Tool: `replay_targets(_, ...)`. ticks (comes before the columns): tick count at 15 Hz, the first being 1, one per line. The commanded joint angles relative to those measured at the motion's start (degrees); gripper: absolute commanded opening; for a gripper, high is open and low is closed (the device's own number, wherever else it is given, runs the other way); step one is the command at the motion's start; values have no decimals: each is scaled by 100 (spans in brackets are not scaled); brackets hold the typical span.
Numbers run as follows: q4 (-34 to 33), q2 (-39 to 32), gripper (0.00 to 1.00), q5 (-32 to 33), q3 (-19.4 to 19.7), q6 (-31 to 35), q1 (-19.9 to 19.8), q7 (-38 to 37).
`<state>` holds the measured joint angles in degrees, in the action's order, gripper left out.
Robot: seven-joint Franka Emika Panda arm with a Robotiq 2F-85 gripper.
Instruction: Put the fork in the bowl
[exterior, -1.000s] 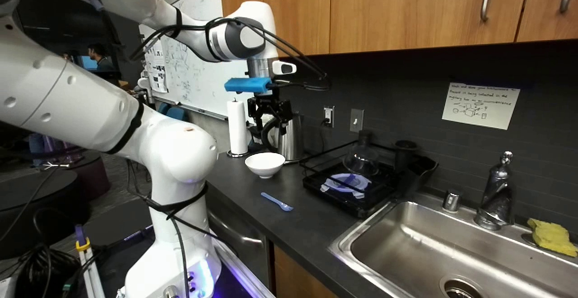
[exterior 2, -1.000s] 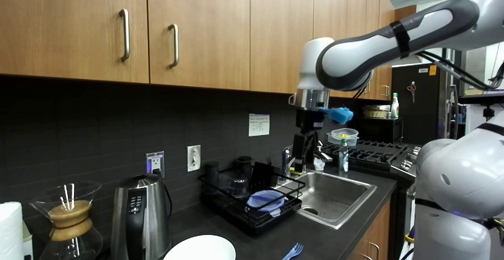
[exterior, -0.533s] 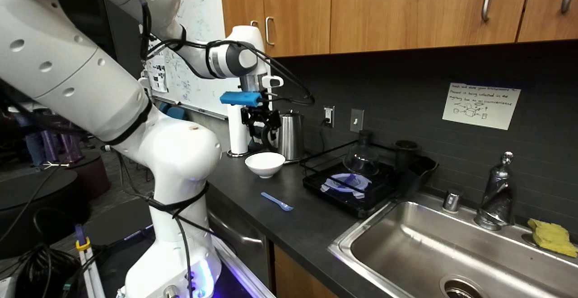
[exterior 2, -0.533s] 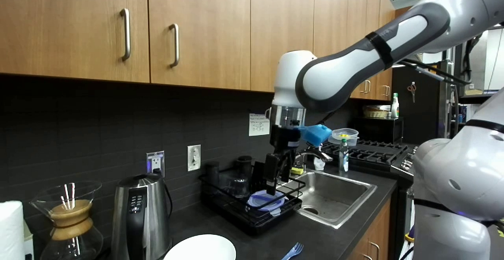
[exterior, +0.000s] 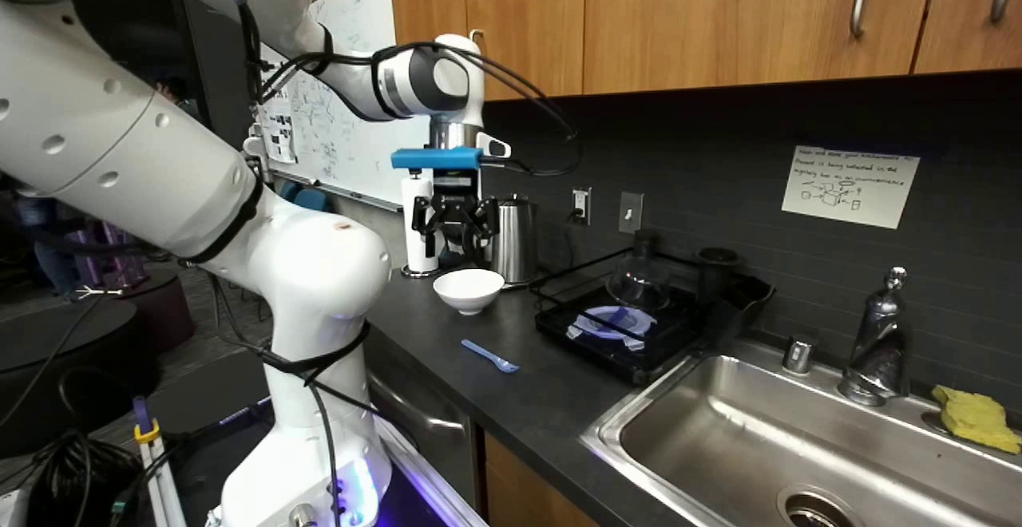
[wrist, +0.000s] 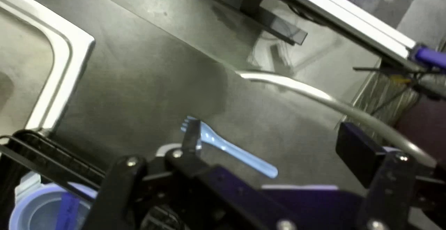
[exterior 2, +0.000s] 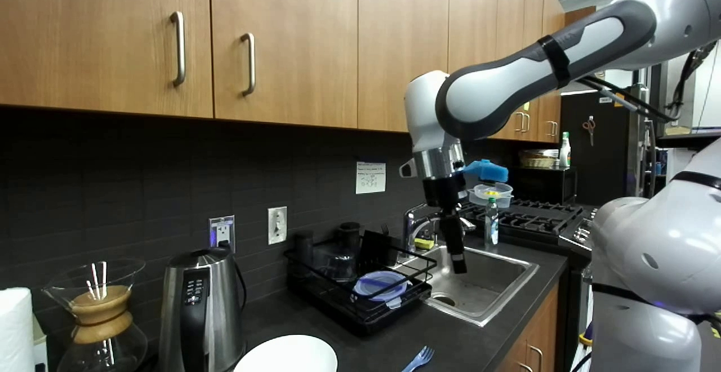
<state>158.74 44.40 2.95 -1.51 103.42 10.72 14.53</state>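
Note:
A blue fork [exterior: 489, 356] lies on the dark counter. It also shows in an exterior view [exterior 2: 418, 359], partly cut off by the lower edge, and in the wrist view [wrist: 240, 153], its tines partly behind a finger. A white bowl [exterior: 469, 291] stands upright on the counter near the fork; it is partly cut off in an exterior view [exterior 2: 290, 356]. My gripper [exterior: 459, 243] is open and empty, well above the counter. It tilts in an exterior view [exterior 2: 457, 262]. In the wrist view its fingers [wrist: 277, 146] are wide apart, with the fork below and between them.
A black dish rack [exterior: 595, 343] with a lidded container [exterior: 615, 323] stands beside the fork. A steel sink [exterior: 718, 431] and faucet [exterior: 874, 343] lie beyond it. A kettle [exterior: 515, 239] and a paper towel roll [exterior: 419, 227] stand behind the bowl. Cabinets [exterior 2: 287, 45] hang above.
The arm came down, then rose slightly. The gripper has turned and tilted, so its spread fingers now face an exterior camera. The fork and the bowl have not moved.

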Motion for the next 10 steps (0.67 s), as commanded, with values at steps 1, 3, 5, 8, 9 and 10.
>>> replay_targets(1,-57,112,100,257,102,-386,-39,247)
replay_targets(3,-105,262,100,515,211,-730,-100,487)
replay_targets(5,-98,286,100,518,218,-737,-104,495)
replay_targets(8,-135,210,100,653,211,-701,-13,745)
replay_targets(9,-184,144,100,754,220,-721,63,984)
replay_targets(10,-209,111,100,793,250,-764,146,1217)
